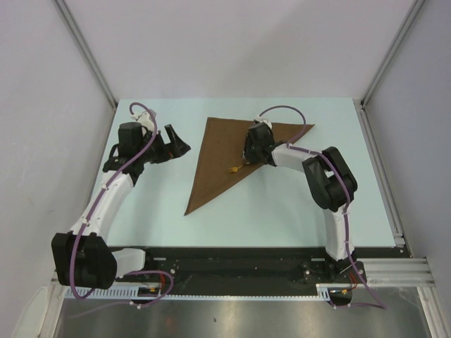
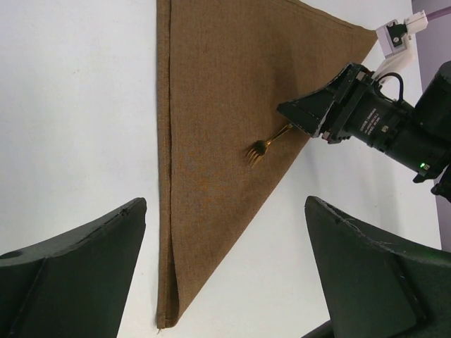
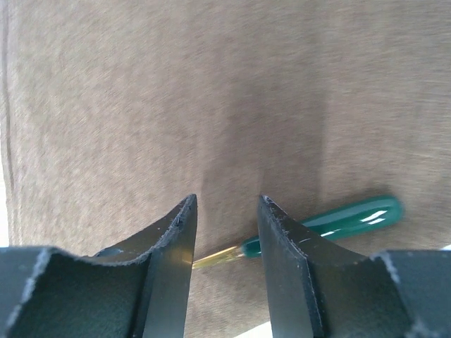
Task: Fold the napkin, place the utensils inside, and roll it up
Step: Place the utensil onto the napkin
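The brown napkin (image 1: 224, 151) lies folded into a triangle on the pale table (image 1: 296, 204), one long point toward the arms. The fork (image 1: 235, 169) rests on it near its right edge, gold tines (image 2: 256, 148) pointing left, green handle (image 3: 352, 215) under my right gripper (image 1: 248, 160). In the right wrist view that gripper (image 3: 227, 201) hangs low over the cloth (image 3: 211, 84), jaws partly apart, the fork's neck crossing the gap beneath them, not pinched. My left gripper (image 1: 179, 141) stands wide open left of the napkin (image 2: 211, 105), holding nothing (image 2: 225, 204).
A metal rail (image 1: 394, 211) runs along the table's right edge and a black track (image 1: 232, 264) along the near edge between the arm bases. Grey walls (image 1: 49, 91) close in the left, right and back.
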Controlling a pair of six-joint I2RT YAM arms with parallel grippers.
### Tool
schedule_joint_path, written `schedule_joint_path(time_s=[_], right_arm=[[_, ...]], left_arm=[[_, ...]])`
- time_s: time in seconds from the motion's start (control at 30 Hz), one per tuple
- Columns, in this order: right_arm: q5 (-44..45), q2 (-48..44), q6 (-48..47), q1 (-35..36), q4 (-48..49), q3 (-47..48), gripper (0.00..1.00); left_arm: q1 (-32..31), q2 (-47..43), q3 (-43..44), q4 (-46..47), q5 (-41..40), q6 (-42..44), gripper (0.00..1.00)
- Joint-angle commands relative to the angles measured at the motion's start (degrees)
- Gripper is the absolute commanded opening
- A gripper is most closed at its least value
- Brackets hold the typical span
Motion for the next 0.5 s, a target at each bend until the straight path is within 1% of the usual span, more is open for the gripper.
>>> schedule_joint_path(time_s=[0.0,0.03,0.2,0.47], right_arm=[[-1.3,-3.36,-2.85,2.83,3.07,-0.08,0.45],[-2.17,-3.27,-3.03,3.53,5.24,-0.08,0.45],[-5.51,-2.57,-3.12,5.29,7.19,0.45,0.45],[-9.38,-2.3,-4.18,5.99,6.5,-1.83,0.45]], left_arm=[[-0.67,0.29,0.09,0.62,0.94,0.76,0.99],[-0.67,0.29,0.09,0.7,0.94,0.76,0.99],[-0.85,0.47,0.09,0.62,0.85,0.76,0.99],[-0.94,0.82,0.09,0.62,0.85,0.76,0.99]])
